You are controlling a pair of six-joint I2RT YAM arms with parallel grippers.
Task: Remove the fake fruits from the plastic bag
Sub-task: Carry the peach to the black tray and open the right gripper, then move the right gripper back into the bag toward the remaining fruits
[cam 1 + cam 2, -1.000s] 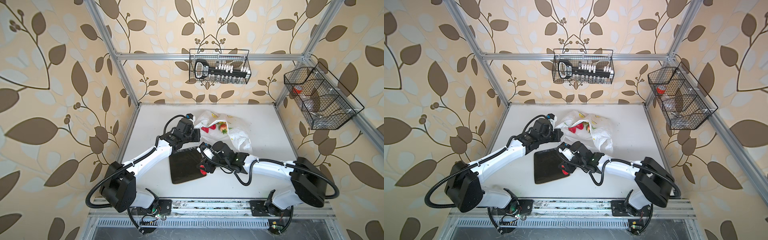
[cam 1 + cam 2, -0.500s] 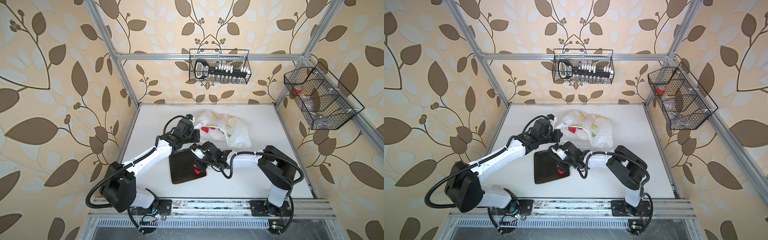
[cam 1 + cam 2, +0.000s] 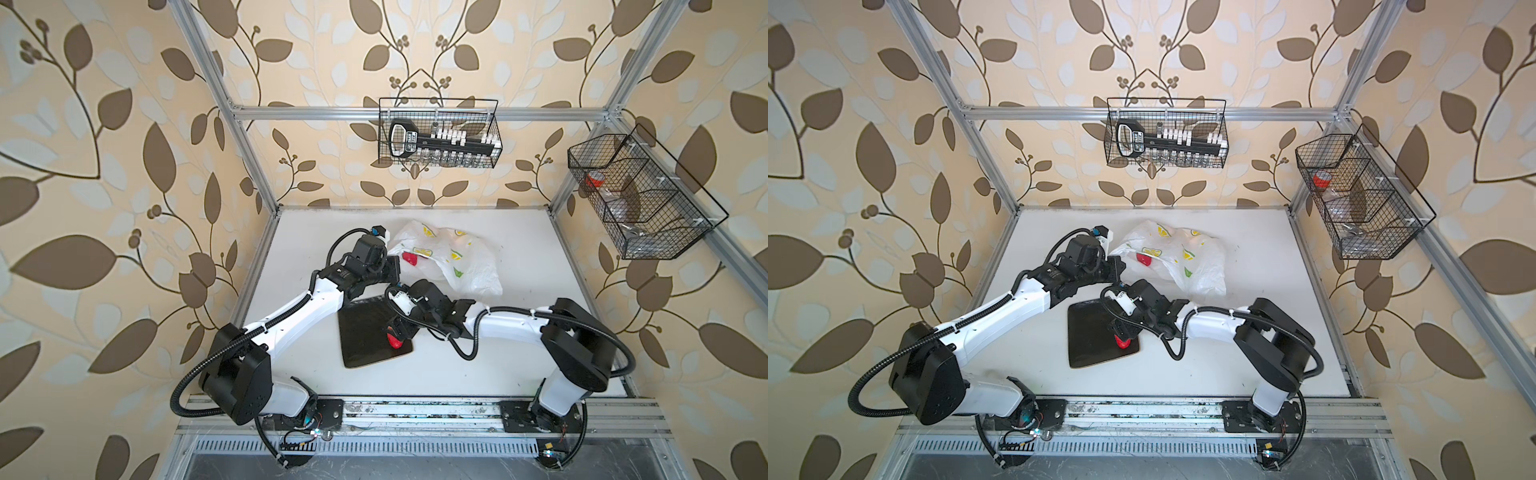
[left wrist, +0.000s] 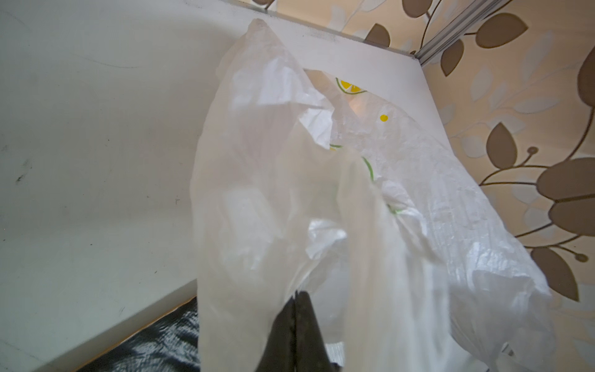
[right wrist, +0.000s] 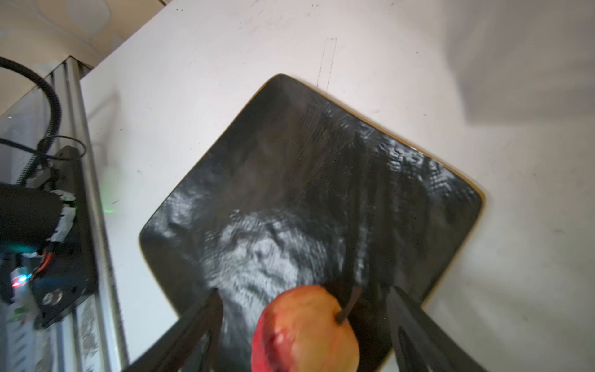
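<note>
Red-yellow fruit (image 5: 306, 335) loose between right pincer's (image 5: 303, 291) parted jaws, over tray (image 5: 289, 161).

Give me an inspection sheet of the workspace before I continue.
Surface: white table, scuffed; black tray near the front.
Job's things: plastic bag crumpled towards the back, a red fruit showing in it; red-yellow fruit on the tray.
Clutter: nothing seen.
Tools: left tool shut on the bag; right tool open, jaws either side of the red-yellow fruit, not touching.
Cables: black hose loops at the left arm's base; thin cable hangs under the right arm.
Surroundings: back-wall wire basket; right-wall wire basket; leaf wallpaper.
</note>
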